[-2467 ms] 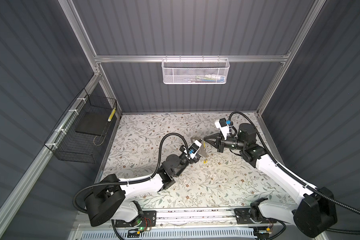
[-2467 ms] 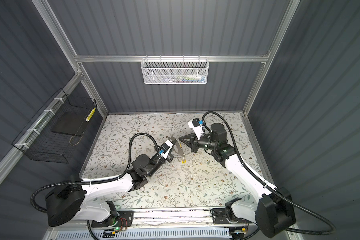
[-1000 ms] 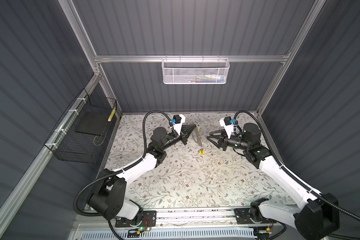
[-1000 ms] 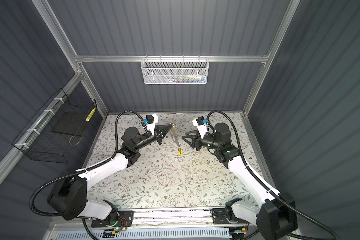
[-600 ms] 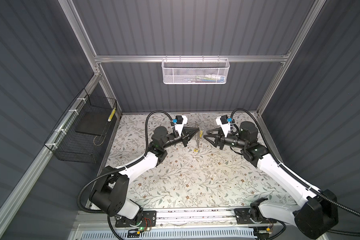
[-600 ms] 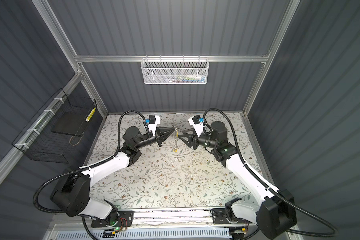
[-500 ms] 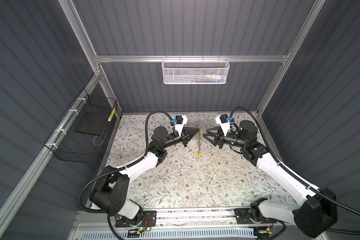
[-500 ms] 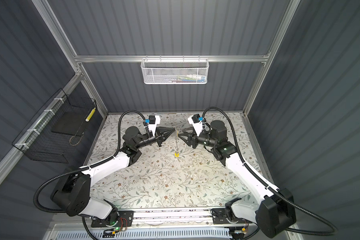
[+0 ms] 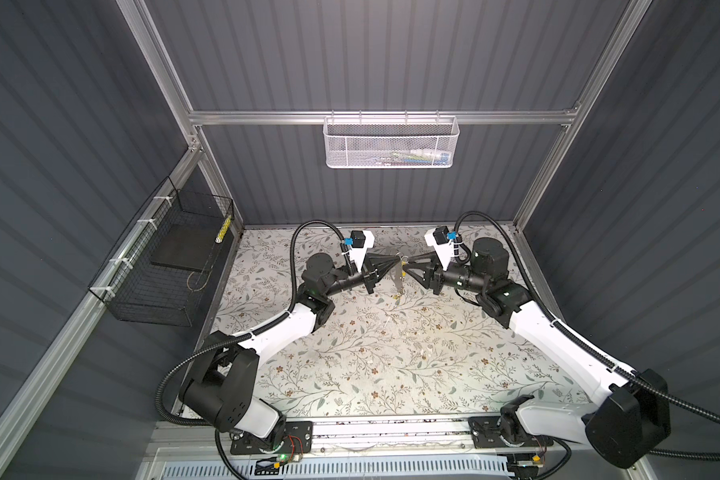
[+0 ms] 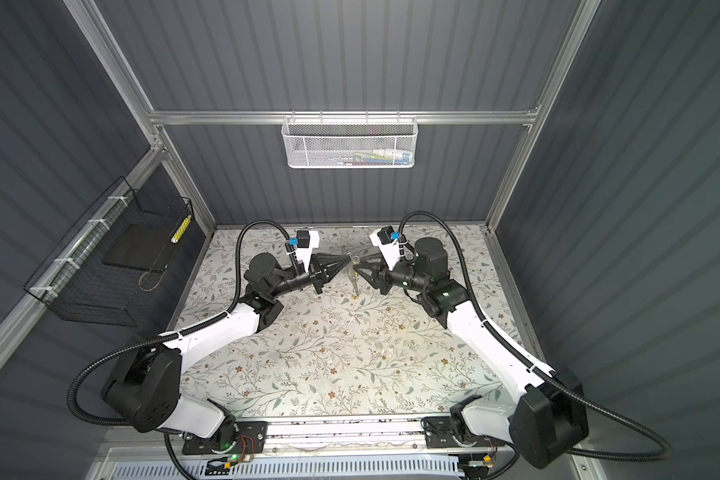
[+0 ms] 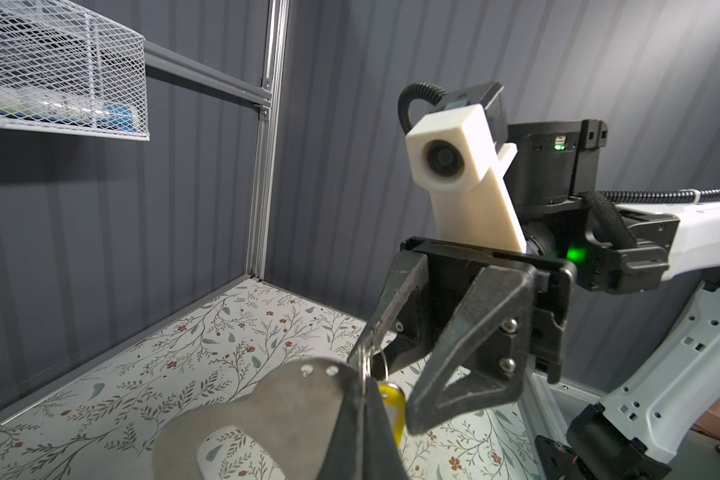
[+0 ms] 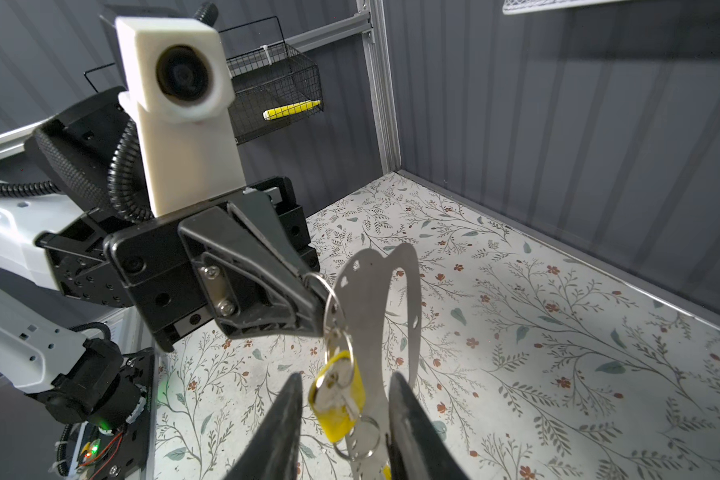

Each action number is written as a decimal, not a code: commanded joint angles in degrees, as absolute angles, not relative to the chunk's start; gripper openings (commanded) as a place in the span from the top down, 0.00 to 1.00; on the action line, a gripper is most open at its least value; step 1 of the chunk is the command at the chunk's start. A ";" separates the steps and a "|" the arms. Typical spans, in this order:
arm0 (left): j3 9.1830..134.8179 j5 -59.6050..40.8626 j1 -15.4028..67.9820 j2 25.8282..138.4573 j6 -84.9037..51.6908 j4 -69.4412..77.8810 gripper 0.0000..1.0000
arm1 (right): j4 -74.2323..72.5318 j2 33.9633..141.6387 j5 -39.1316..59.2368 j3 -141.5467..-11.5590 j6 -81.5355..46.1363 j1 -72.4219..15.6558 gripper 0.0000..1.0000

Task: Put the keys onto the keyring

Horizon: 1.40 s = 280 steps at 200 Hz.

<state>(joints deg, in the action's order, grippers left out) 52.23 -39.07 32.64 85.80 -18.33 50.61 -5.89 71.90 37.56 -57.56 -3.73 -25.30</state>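
My left claw (image 12: 313, 297) keeps the keyring (image 12: 364, 299) clamped. My right claw (image 12: 344, 380), fingers apart, has moved in around the dangling key (image 12: 333, 419) at lower centre, ready to pinch.

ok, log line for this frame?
left gripper shut on wire ring | keyring and yellow key tag hanging below | right gripper open around tag

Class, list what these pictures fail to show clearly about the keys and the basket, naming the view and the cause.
Lower key tag: a speck in both top views; in the right wrist view, cut by the bottom edge behind the keyring.
Upper key tag: left wrist view, mostly hidden behind the left end effector.
White basket contents: top views, blurred by mesh.
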 commanded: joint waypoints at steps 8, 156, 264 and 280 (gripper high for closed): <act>51.87 -40.73 32.52 84.90 -19.16 53.61 1.00 | -5.27 72.00 36.09 -59.41 -3.14 -25.60 0.70; 50.89 -42.47 32.53 85.02 -20.95 57.34 1.00 | -2.87 71.54 41.36 -59.62 0.85 -25.61 0.99; 50.12 -42.61 32.52 86.48 -24.11 62.35 1.00 | 0.71 71.84 46.89 -60.40 4.15 -25.66 1.00; 50.12 -42.67 32.52 87.00 -24.78 63.51 1.00 | 2.58 72.50 49.00 -61.35 5.40 -25.74 1.00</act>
<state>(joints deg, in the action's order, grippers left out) 50.24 -42.22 32.62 86.08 -22.83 58.08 -1.41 71.96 44.01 -59.13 3.09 -25.23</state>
